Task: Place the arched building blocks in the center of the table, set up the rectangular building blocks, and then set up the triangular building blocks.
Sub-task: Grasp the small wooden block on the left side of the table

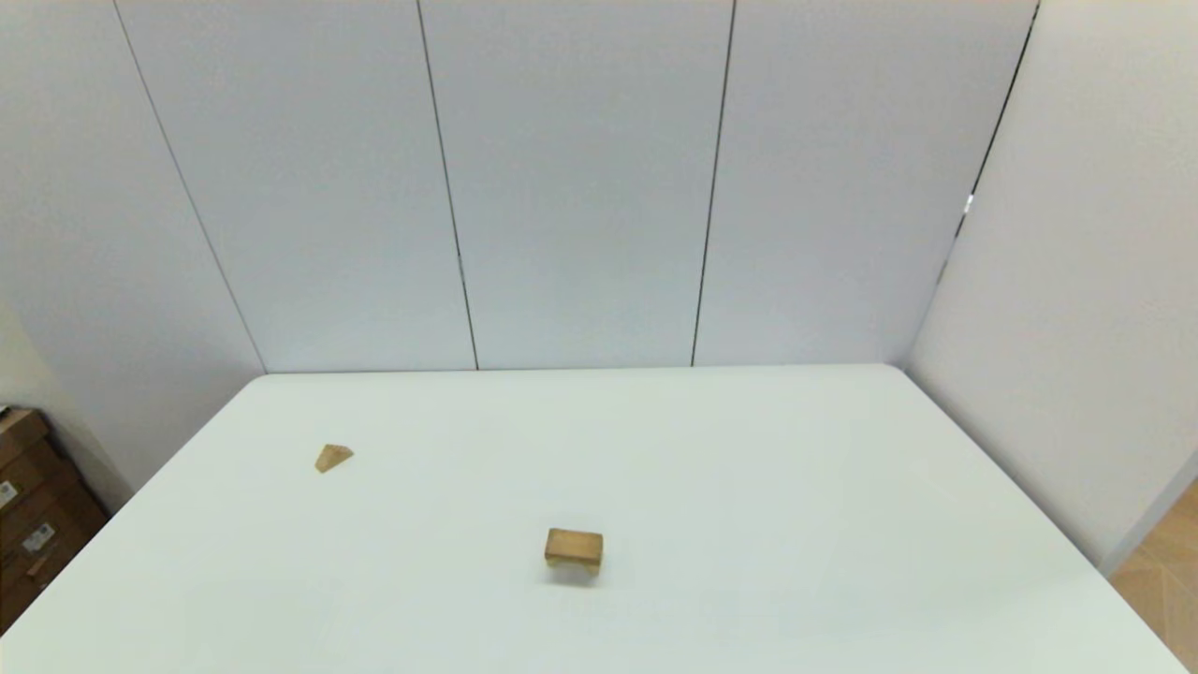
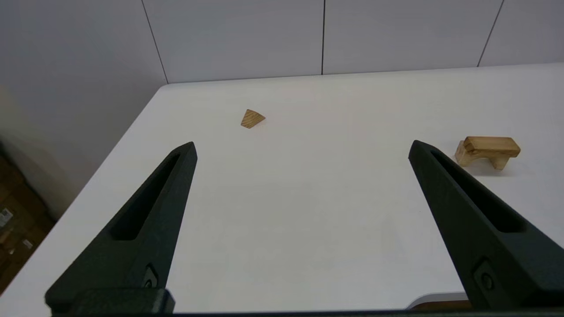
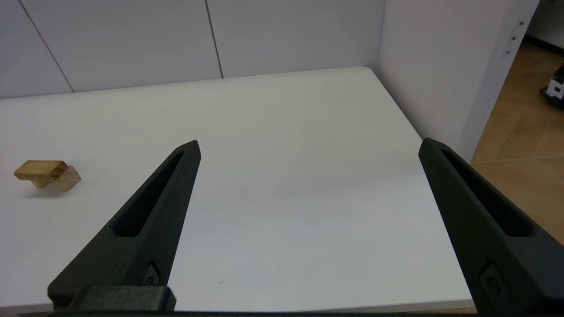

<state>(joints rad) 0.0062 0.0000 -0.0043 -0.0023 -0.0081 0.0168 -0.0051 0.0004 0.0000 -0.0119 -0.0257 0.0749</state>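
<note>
Near the middle of the white table [image 1: 796, 468] stands the arched block [image 1: 573, 564] on its two short legs. The darker rectangular block [image 1: 574, 543] lies flat on top of it, slightly askew. The left wrist view shows the same pair, the rectangular block [image 2: 491, 144] over the arched block [image 2: 461, 156], and so does the right wrist view [image 3: 37, 168] [image 3: 67, 178]. The triangular block [image 1: 333, 457] [image 2: 252, 118] lies alone at the far left. My left gripper [image 2: 302, 144] and right gripper [image 3: 309, 141] hang open and empty over the near edge, outside the head view.
White wall panels [image 1: 580, 187] close off the table's back and right side. Brown cardboard boxes [image 1: 28, 505] stand on the floor past the left edge. Wooden floor [image 3: 520, 132] shows beyond the right edge.
</note>
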